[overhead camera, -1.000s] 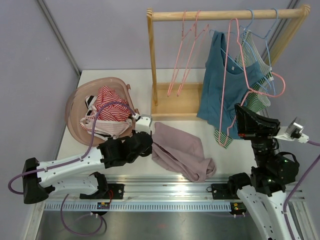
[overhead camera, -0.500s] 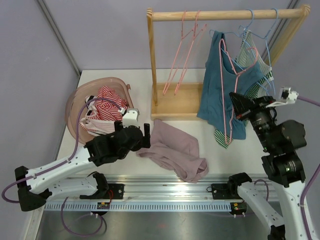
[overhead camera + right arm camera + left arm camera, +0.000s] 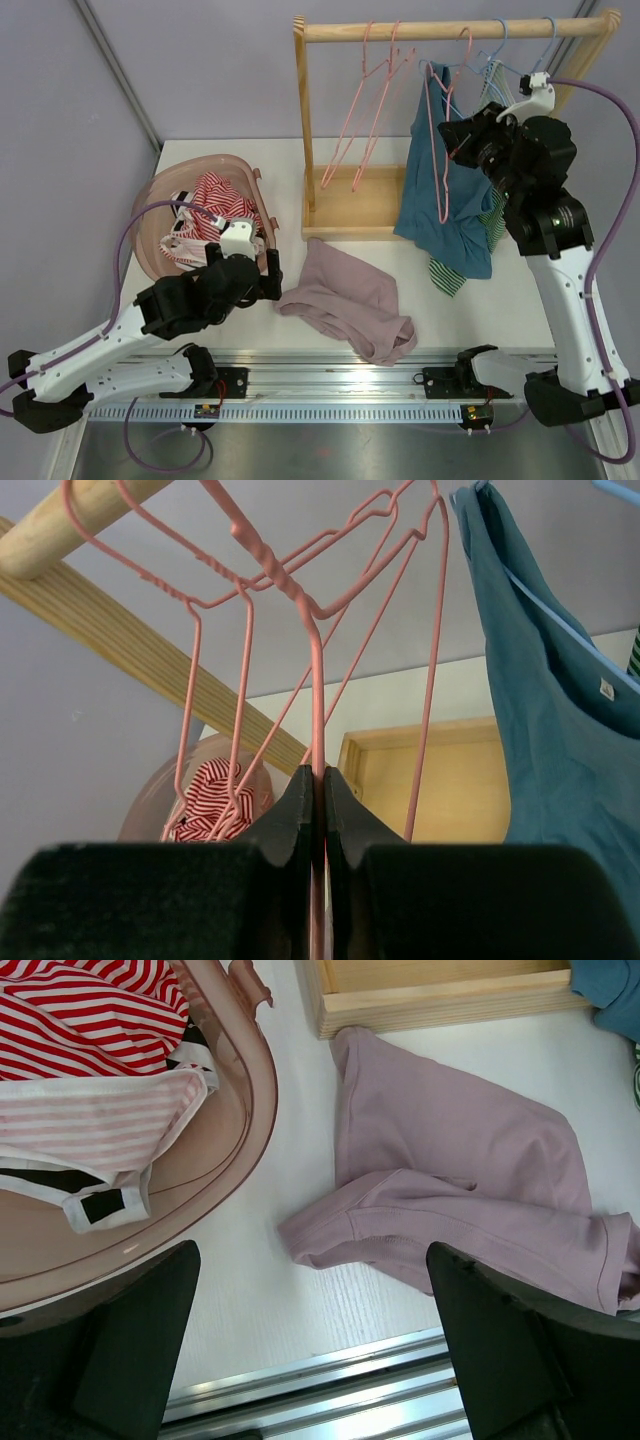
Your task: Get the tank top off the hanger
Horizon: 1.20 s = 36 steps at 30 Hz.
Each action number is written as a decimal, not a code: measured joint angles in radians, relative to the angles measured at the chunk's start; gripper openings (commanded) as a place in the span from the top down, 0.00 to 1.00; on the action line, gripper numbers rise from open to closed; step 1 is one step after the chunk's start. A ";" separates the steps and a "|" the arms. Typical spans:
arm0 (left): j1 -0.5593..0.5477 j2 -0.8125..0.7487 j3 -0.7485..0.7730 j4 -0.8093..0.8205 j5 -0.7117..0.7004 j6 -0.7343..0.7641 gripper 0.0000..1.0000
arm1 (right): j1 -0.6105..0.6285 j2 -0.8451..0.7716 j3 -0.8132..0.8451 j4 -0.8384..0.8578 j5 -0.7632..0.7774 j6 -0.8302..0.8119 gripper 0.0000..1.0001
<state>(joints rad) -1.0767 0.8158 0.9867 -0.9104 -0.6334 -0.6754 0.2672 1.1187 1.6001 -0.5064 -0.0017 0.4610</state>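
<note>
nearest, the left gripper [image 3: 310, 1260] hangs low over the table [image 3: 470, 300] with its fingers spread wide and nothing between them. just beyond it lies the mauve top [image 3: 350, 300], crumpled on the table beside the basket [image 3: 150, 200] and off any hanger. it looks like the task's garment, so the removal seems done. it is soft, light and limp, so it will bunch and drape rather than slide. a folded edge or a strap gives the best pinch. farther back and high up, the right gripper [image 3: 318, 772] is clamped shut on one wire arm of a bare pink hanger [image 3: 316, 680], close to the rail [image 3: 450, 28]. a teal top [image 3: 425, 200] hangs from the rail beside it.
</note>
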 measured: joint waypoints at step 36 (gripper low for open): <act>0.000 0.000 -0.065 0.038 0.025 0.036 0.01 | 0.248 0.443 0.337 -0.019 0.113 -0.073 0.91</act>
<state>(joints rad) -1.0767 0.8154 0.9218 -0.8722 -0.6083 -0.6395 0.5152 1.5612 1.9373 -0.5259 0.1112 0.3882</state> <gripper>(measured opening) 0.988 0.087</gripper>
